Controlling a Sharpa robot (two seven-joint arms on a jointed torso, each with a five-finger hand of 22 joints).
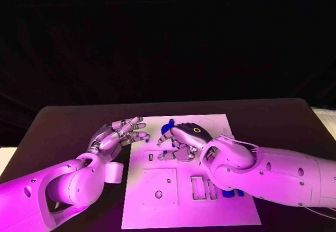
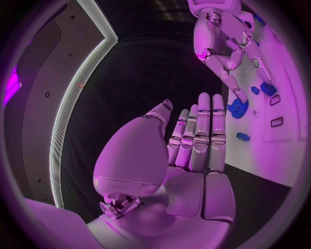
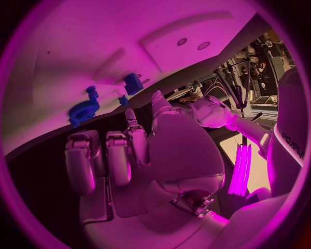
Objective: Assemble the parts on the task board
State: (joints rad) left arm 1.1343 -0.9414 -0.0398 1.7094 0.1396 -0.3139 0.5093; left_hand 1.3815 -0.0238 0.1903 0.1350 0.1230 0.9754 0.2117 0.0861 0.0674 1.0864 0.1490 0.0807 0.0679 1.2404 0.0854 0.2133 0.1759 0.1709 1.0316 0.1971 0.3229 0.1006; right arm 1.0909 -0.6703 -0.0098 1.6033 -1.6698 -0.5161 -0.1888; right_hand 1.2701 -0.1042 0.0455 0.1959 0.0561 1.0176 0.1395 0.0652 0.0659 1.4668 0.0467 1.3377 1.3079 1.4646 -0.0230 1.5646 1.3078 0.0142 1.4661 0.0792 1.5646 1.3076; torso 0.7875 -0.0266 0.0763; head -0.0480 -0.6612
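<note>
So the board sits flat in the middle of the tabletop, and the blue parts are mostly loose up at its far end, which is probably why both hands are parked up there. The gear lies on the board just beside the right hand's fingertips, with a few smaller parts scattered near it, and another blue part peeks out by the slots under the right forearm. The right hand hovers palm-down over the far end, fingers loosely curled with nothing visibly in them, looks like it's just let go of the blue block at the small slots. The left hand waits at the board's left edge, fingers straight and together, holding nothing, maybe there to steady the board.
</note>
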